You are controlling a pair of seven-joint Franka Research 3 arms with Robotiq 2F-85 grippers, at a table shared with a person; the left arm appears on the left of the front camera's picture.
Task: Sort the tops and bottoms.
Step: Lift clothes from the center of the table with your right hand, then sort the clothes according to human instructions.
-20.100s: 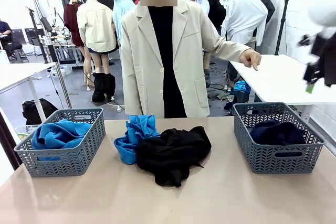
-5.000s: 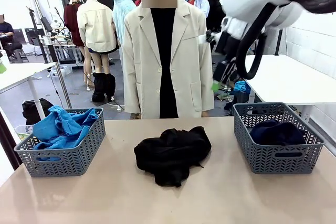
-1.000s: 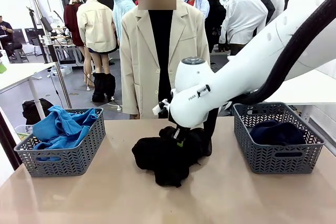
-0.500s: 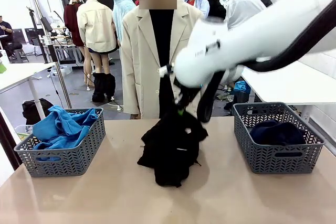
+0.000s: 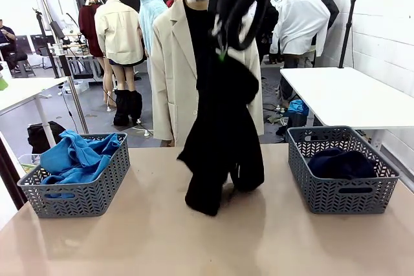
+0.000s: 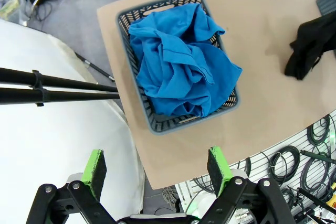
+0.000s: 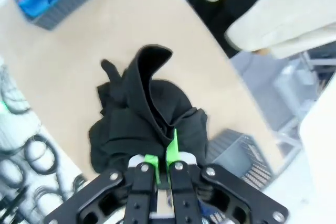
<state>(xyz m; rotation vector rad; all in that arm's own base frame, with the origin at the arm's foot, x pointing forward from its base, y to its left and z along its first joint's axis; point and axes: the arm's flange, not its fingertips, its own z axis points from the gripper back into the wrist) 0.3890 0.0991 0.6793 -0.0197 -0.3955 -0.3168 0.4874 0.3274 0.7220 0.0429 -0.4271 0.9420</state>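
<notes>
A black garment (image 5: 223, 140) hangs over the middle of the table, its lower end just touching the tabletop. My right gripper (image 5: 222, 52) is shut on its top fold, high in front of the person; the right wrist view shows the black garment (image 7: 147, 116) dangling below the pinched green pads (image 7: 172, 148). The left grey basket (image 5: 77, 182) holds blue clothes (image 5: 74, 159). The right grey basket (image 5: 341, 169) holds a dark navy garment (image 5: 339, 161). My left gripper (image 6: 157, 166) is open, high up, off to the near side of the left basket (image 6: 178, 61).
A person in a beige jacket (image 5: 169, 69) stands at the table's far edge behind the hanging garment. A white table (image 5: 343, 95) stands at the back right. Bare tabletop (image 5: 129, 237) lies between the baskets.
My right gripper has risen from the table with the black garment, which now hangs stretched out instead of lying in a heap.
</notes>
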